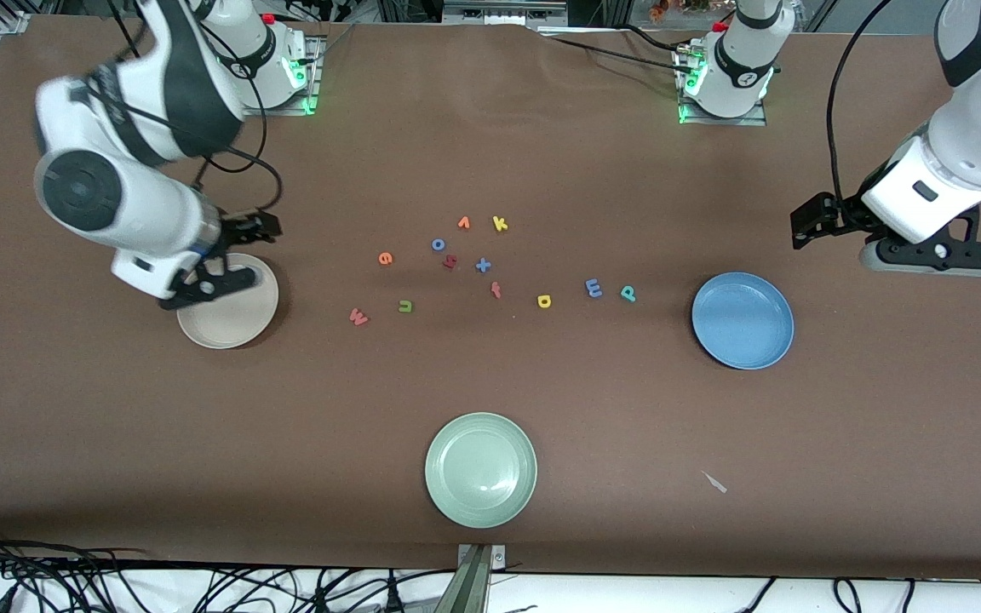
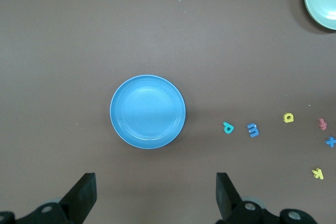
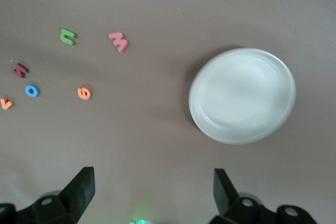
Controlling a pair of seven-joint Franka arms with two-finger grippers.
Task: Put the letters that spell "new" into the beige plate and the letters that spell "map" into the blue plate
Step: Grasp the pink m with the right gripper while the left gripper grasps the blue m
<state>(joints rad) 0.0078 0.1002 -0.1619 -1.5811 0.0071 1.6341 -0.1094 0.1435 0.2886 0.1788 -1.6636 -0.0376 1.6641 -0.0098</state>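
The beige plate [image 1: 239, 323] [image 3: 241, 95] lies toward the right arm's end of the table. My right gripper [image 1: 205, 288] [image 3: 154, 190] hangs open and empty over the table beside it. Pink "w" [image 1: 358, 317] [image 3: 118, 41], green "n" [image 1: 405, 306] [image 3: 67, 36] and orange "e" [image 1: 385, 258] [image 3: 84, 93] lie mid-table. The blue plate [image 1: 742, 320] [image 2: 147, 111] is toward the left arm's end. My left gripper [image 1: 933, 254] [image 2: 156, 192] hangs open and empty beside it. Teal "p" [image 1: 628, 293] [image 2: 228, 127], blue "m" [image 1: 593, 289] [image 2: 253, 129] and yellow "a" [image 1: 544, 300] [image 2: 289, 117] lie near that plate.
A pale green plate [image 1: 480, 469] sits nearest the front camera. Other letters lie among the task's: blue "o" [image 1: 438, 244], a dark red letter [image 1: 450, 262], orange "v" [image 1: 463, 223], yellow "k" [image 1: 500, 224], blue "x" [image 1: 483, 266], red "f" [image 1: 496, 290]. A paper scrap [image 1: 714, 482] lies on the table.
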